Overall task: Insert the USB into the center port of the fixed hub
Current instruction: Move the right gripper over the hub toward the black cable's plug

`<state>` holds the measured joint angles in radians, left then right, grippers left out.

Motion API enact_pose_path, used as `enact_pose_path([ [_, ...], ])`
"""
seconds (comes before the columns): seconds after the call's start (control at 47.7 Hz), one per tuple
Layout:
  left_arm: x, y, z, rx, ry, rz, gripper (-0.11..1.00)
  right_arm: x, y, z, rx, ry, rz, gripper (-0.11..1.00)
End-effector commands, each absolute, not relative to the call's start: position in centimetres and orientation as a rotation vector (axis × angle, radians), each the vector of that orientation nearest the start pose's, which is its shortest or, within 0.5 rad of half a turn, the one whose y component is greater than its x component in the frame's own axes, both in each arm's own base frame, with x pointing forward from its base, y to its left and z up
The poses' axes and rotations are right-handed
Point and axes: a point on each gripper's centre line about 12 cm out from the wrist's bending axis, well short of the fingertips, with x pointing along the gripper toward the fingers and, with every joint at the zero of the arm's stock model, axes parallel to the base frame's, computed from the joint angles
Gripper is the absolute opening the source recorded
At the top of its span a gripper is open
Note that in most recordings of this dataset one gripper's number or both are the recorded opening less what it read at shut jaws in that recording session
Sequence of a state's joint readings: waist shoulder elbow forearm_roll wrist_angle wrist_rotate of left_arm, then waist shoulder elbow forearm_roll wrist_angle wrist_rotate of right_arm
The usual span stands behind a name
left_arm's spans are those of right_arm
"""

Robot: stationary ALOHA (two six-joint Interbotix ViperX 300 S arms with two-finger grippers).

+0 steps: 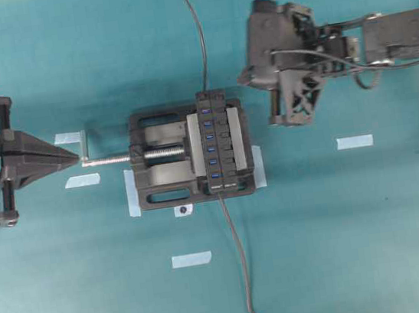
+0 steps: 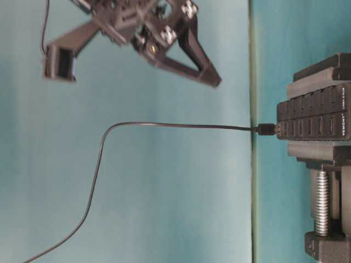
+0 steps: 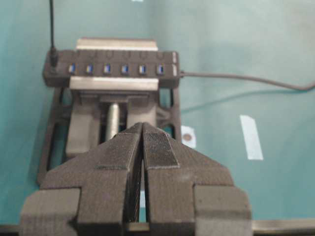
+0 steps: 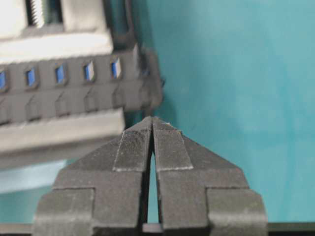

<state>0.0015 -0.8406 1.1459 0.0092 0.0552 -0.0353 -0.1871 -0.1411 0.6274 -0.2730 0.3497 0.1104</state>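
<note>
Left tool: I am seeing the left tool (image 1: 77,159) clenched, its two pads pressed together and nothing between them. It is at the left of the surface (image 1: 360,245), pointing at the vise.
Left tool tip: it is showing right at the crank end of the silver screw (image 1: 110,160) in the overhead view; I cannot tell whether they are touching.
Right tool: the right tool (image 4: 152,120) is also clenched and carrying nothing. In the table-level view it is hanging well above the surface, off to the left of the vise.
Fixed hub: the fixed hub (image 1: 227,142) is sitting clamped in the jaws of the black vise (image 1: 152,191) at the middle of the surface, with its row of blue slots facing up.
USB: the USB (image 2: 267,130) is standing upright in the slot at the far end of the row, not in the middle one. From my wrist view on the right, the tool's tip is hovering near that end of the hub.
USB cable: its thin dark cable (image 1: 193,20) is rising straight up from the plug, then bending away and running out of the top of the overhead view.
Center port: the center port (image 1: 209,136) is showing its blue lining, with nothing plugged in.
Other cable: a second dark cable (image 1: 239,261) is leaving the hub's opposite end and trailing off the bottom of the overhead view.
Markers: I am seeing several strips of pale blue tape (image 1: 354,141) lying flat around the vise.
</note>
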Motion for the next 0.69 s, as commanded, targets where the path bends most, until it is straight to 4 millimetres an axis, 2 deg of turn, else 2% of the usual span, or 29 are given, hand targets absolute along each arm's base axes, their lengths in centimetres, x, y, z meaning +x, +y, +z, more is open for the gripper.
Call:
enact_pose_path([
  [0.0,21.5,0.1,24.6,-0.028,0.344,0.008,0.0,36.4,-8.2,21.6,-0.126,0.808,-0.203,0.04],
  [0.671,21.5,0.1,24.3,-0.027,0.348,0.01,0.0,38.4,-8.4,19.1,-0.142,0.816,-0.178,0.04],
])
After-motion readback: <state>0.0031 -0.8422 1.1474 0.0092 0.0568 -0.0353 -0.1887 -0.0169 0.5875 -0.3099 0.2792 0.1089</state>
